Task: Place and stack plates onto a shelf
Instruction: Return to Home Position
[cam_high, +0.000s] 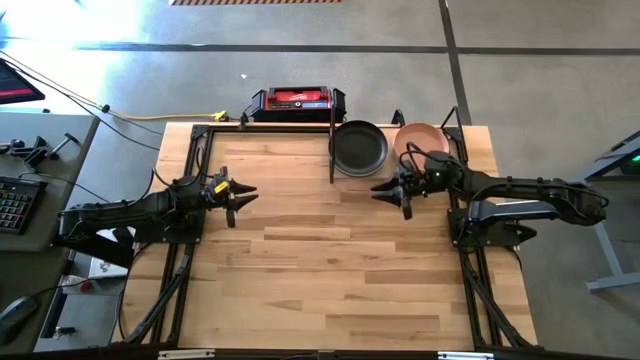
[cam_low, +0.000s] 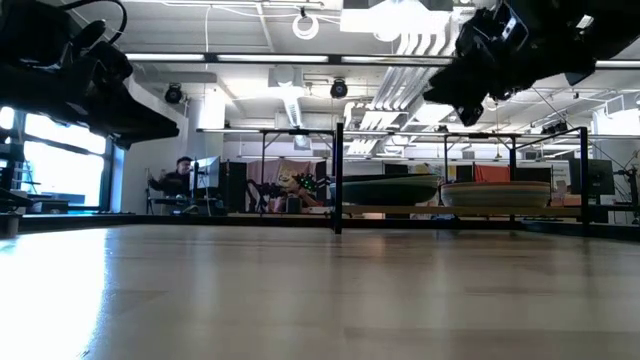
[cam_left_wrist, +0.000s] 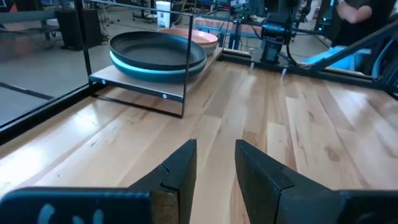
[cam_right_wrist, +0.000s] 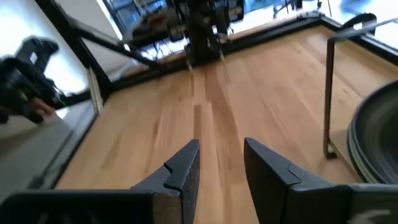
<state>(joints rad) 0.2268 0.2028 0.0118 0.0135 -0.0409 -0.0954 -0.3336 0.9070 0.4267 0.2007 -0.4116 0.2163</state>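
Counter (cam_high: 320, 270) job looks done: plates (cam_left_wrist: 155, 50) stacked on the shelf (cam_left_wrist: 124, 84). Left gripper (cam_left_wrist: 214, 146) and right gripper (cam_right_wrist: 221, 146) both empty, slightly parted. Retract the right one level, clear of the shelf.

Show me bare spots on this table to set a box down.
Bare: the gap between left claw and right claw, and all the table from there to the edge opposite the shelf. Crowded: the shelf corner, holding the black-topped stack and peach-topped stack.

Left tool (cam_left_wrist: 214, 149), fingers parted above the table (cam_left_wrist: 298, 124), faces stacked plates (cam_left_wrist: 158, 50) on the shelf (cam_left_wrist: 124, 84)
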